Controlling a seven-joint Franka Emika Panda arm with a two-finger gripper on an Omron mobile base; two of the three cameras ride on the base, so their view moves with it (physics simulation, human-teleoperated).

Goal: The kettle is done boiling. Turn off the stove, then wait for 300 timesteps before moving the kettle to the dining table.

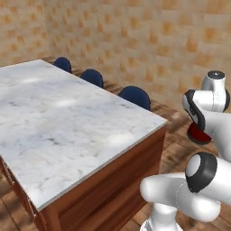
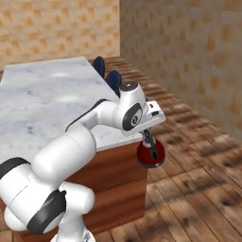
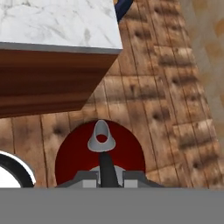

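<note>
- The robot's gripper (image 2: pixel 147 135) is clamped on the dark arched handle of the small red kettle (image 2: pixel 150 154), its two fingers drawn together around the thin bar; seen from the right base camera, the kettle hangs in the air below the hand.
- The kettle is off the near corner of the dining table (image 2: pixel 42 101), just past the edge and lower than the marble top, level with the upper part of the reddish-brown wood base. It is not resting on the table; bare wooden plank floor (image 2: pixel 198 189) lies beneath it.
- From the left base camera, only a sliver of the red kettle (image 1: pixel 198 134) peeks out behind the white arm, to the right of the dining table (image 1: pixel 63 122) and beyond its corner.
- The hand camera looks straight down on the kettle (image 3: pixel 70 153): a round red body with its grey spout (image 3: pixel 101 138) pointing toward the table, the dark handle running back between the gripper (image 3: pixel 107 178) fingers.
- In that same downward view, the corner of the dining table (image 3: pixel 57 22) sits above the kettle, its marble slab overhanging the wood panelling, apart from the kettle.
- Dark blue chairs (image 1: pixel 134 96) line the far side of the table, tucked close against its edge, with a tan tiled wall (image 1: pixel 149 40) behind them.
- The kettle hangs upright, its lid side up toward the hand.
</note>
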